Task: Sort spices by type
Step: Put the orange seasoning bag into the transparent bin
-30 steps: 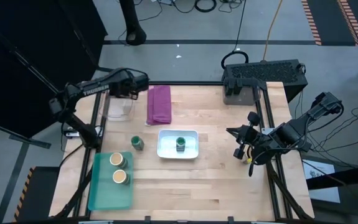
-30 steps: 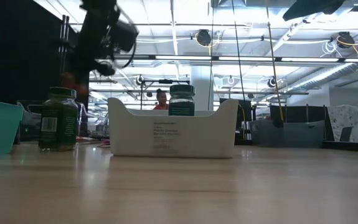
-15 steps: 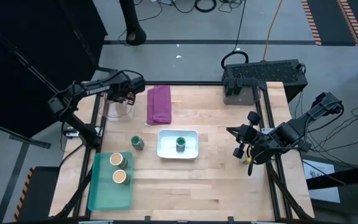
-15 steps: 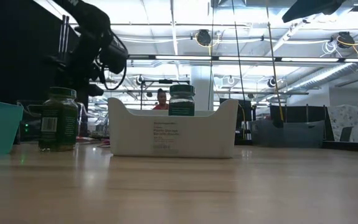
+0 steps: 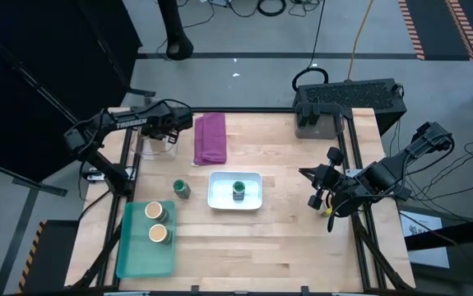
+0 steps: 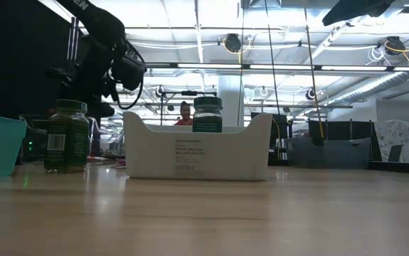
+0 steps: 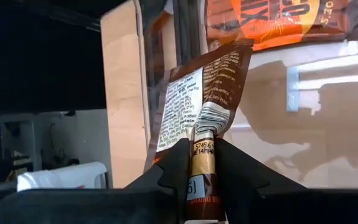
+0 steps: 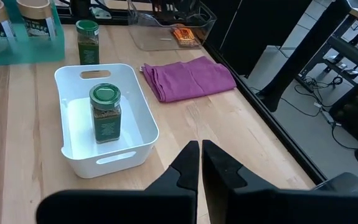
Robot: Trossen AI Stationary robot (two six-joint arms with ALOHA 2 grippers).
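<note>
My left gripper (image 5: pixel 173 129) hangs over the clear container (image 5: pixel 157 143) at the table's far left, shut on the dark brown packet (image 7: pixel 198 99). The orange packet (image 7: pixel 272 22) lies in that container. One green-lidded jar (image 5: pixel 238 190) stands in the white bin (image 5: pixel 255 178). Another green-lidded jar (image 5: pixel 182 189) stands on the table. Two tan-lidded jars (image 5: pixel 155 211) (image 5: pixel 159 234) stand in the teal tray (image 5: pixel 129 247). My right gripper (image 5: pixel 312 187) waits shut above the table's right edge, holding nothing. My left gripper pinches the dark brown packet between its two fingers at one end, on the seam by the barcode (image 7: pixel 204 142). The fingers slant down from above. The packet sticks out beyond the fingertips toward the container; whether its free end touches the container I cannot tell.
A folded purple cloth (image 5: pixel 210 137) lies at the far edge, between the clear container and the table's middle. A dark box (image 5: pixel 347 100) sits at the far right corner. Bare wood shows along the near edge and right of the white bin.
My left gripper has sunk with the dark brown packet toward the clear container and has tipped a little. My right gripper has kept still.
</note>
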